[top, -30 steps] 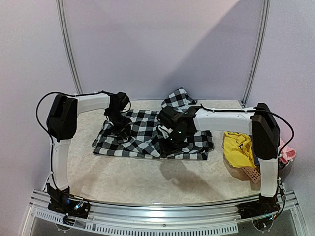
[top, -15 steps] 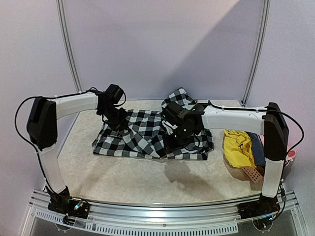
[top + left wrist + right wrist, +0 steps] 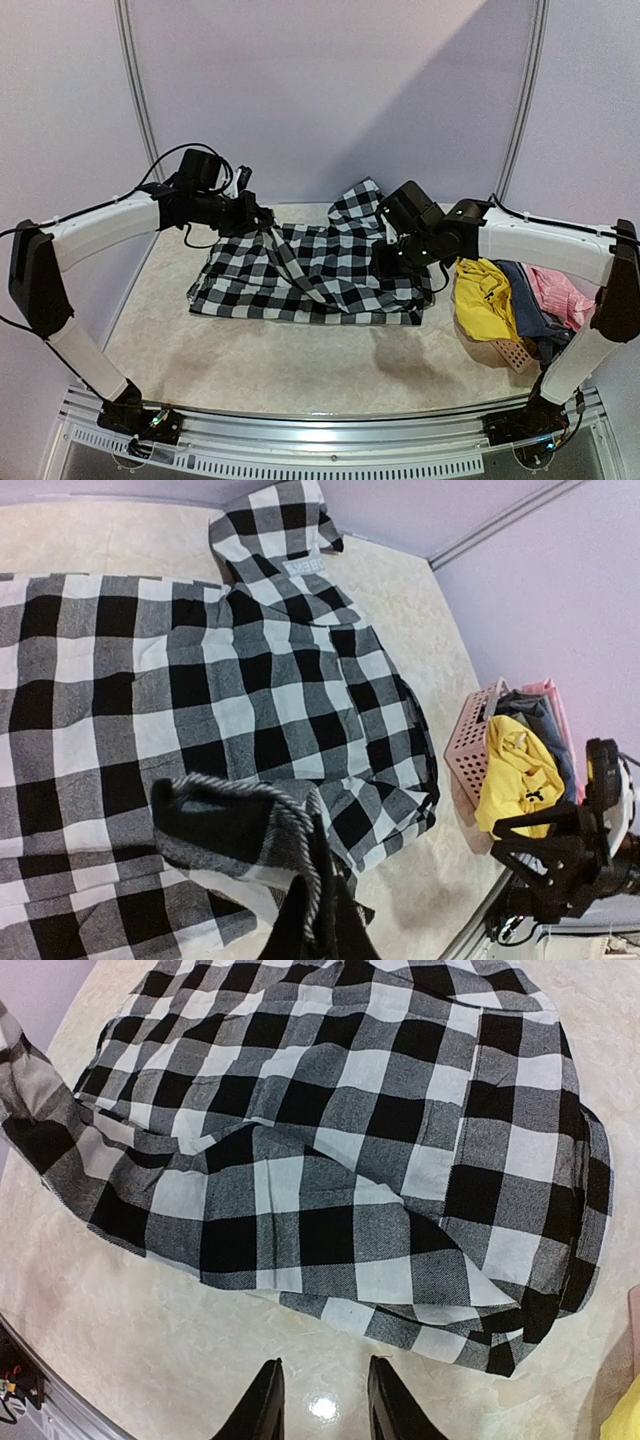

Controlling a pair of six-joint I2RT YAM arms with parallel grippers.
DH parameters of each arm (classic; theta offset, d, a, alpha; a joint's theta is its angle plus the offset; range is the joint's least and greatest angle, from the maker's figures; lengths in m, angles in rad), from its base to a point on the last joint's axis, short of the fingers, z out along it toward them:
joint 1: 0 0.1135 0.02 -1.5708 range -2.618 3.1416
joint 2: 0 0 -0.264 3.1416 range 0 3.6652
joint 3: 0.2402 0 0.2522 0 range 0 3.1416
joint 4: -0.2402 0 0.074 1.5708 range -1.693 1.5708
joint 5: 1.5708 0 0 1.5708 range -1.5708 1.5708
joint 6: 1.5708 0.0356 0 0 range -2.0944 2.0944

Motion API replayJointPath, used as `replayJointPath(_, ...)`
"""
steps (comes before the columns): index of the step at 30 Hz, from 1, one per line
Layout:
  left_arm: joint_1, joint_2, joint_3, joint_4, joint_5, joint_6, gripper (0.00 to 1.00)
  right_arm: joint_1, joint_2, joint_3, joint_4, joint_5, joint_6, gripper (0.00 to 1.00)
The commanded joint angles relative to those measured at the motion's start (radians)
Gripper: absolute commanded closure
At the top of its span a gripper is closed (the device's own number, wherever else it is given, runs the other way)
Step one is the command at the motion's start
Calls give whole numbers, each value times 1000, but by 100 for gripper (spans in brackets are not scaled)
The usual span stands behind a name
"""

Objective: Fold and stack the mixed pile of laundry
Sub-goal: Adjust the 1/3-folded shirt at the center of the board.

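Note:
The black-and-white checked shirt [image 3: 320,280] lies spread across the middle of the table. My left gripper [image 3: 262,218] is shut on a fold of its hem [image 3: 255,815] and holds that fold raised above the rest of the shirt; in the left wrist view the fingers [image 3: 345,930] pinch the cloth. My right gripper [image 3: 386,262] hovers over the shirt's right part, open and empty; in the right wrist view it [image 3: 325,1405] sits above bare table just off the shirt's edge [image 3: 350,1210]. The yellow garment [image 3: 482,295], the blue-grey one [image 3: 525,300] and the pink one [image 3: 562,295] are heaped at the right.
A small salmon perforated basket [image 3: 510,352] lies under the heap at the table's right edge, and also shows in the left wrist view [image 3: 468,745]. Metal posts and purple walls close the back and sides. A metal rail runs along the near edge [image 3: 320,440].
My left gripper rose and moved back, lifting a fold of the checked shirt. My right gripper came up off the shirt and shifted right. The pink garment came into view.

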Motion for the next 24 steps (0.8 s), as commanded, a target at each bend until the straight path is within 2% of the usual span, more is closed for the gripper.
replayJointPath(1,102,-52,-185,192,61,118,100,0,-16,-22,17,2,58,71)
replayJointPath(4,153,-49,-274,258,91,98,94,0,-12,-27,18,-18,77,72)
replayJointPath(6,162,-41,-297,245,79,92,78,0,-7,-28,18,-28,82,72)
replayJointPath(8,165,-52,-313,193,13,61,64,0,-2,-24,20,-33,84,72)
replayJointPath(10,173,-107,-362,176,-61,11,58,0,4,-17,19,-34,84,72)
replayJointPath(11,175,-153,-398,179,-102,-15,55,0,6,-15,19,-32,85,72)
replayJointPath(13,175,-268,-464,172,-206,-55,40,-1,7,-16,19,-29,91,72)
replayJointPath(16,187,-386,-482,52,-349,-70,24,0,5,-24,22,-24,103,73)
replayJointPath(21,197,-331,-355,-171,-308,-4,20,0,3,-29,22,-13,105,73)
replayJointPath(24,180,-258,-247,-329,-357,17,21,1,5,-33,17,-13,109,73)
